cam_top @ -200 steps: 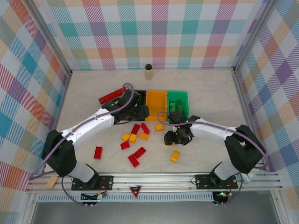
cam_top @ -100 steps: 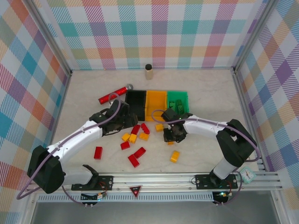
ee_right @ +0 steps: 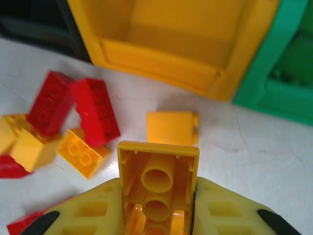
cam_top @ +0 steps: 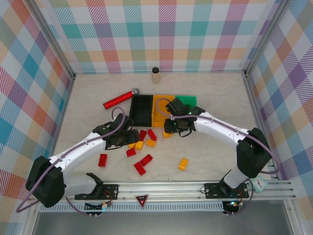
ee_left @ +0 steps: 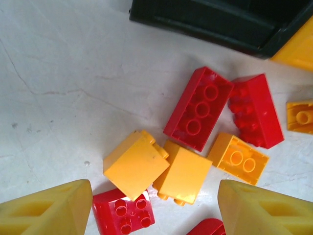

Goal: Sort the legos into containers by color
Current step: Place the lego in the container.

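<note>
Up close, the right fingers [ee_right: 93, 215] were clamped on a yellow-orange lego [ee_right: 157, 171], its hollow underside turned to the wrist camera, just short of the near wall of the orange bin [ee_right: 166, 29]. That bin was joined to the green bin on one side and the black bin [cam_top: 142, 108] on the other. The left fingers [ee_left: 49, 208] stood wide apart with nothing between them, hovering over a cluster of loose legos on the surface [cam_top: 220, 98]. In that cluster a red brick [ee_left: 198, 108] touched a second red brick [ee_left: 257, 117], with yellow-orange bricks [ee_left: 134, 164] beside them. Nearer the arms' bases lay a lone red brick [cam_top: 102, 160], a red pair [cam_top: 143, 164] and a single yellow-orange brick [cam_top: 183, 164], all well apart from the bins.
</note>
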Available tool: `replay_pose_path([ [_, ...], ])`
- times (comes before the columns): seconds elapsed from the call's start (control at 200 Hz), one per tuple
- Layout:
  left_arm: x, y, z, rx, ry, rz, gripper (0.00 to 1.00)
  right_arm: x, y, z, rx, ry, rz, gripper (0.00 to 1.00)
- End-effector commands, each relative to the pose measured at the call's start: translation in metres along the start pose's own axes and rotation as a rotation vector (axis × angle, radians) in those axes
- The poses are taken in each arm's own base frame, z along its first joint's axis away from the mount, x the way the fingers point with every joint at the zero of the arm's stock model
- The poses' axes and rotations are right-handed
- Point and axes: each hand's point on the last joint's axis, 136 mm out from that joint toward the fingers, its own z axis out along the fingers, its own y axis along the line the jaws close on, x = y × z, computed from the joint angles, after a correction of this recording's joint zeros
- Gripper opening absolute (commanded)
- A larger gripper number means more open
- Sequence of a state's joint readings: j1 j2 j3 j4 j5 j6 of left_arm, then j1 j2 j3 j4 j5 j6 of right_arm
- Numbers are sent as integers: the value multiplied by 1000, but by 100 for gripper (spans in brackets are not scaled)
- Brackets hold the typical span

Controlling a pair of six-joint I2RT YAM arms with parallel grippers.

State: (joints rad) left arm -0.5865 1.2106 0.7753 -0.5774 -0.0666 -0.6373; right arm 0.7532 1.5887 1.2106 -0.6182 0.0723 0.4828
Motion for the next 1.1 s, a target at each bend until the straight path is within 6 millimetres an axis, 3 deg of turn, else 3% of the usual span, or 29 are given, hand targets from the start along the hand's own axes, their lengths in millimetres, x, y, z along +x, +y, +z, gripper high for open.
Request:
replay_pose_path([
  [0.0,13,7,-1,-1,47,-13,69,-19,1,5,46,-12,-69,28],
  [0.385,30,24,-3,-60,103,12,68,-94,14,29,8,-44,-92,31],
  [0.51,33,25,-2,-61,116,12,68,-100,9,34,31,-35,-93,47],
  [0.695,32,26,2,-75,121,22,68,-86,10,30,-12,-18,-85,54],
  [0.92,22,17,16,-106,149,71,64,-58,19,15,-103,-5,-69,54],
  [1.095,17,11,31,-128,175,102,60,-31,8,3,-89,-4,-41,54],
])
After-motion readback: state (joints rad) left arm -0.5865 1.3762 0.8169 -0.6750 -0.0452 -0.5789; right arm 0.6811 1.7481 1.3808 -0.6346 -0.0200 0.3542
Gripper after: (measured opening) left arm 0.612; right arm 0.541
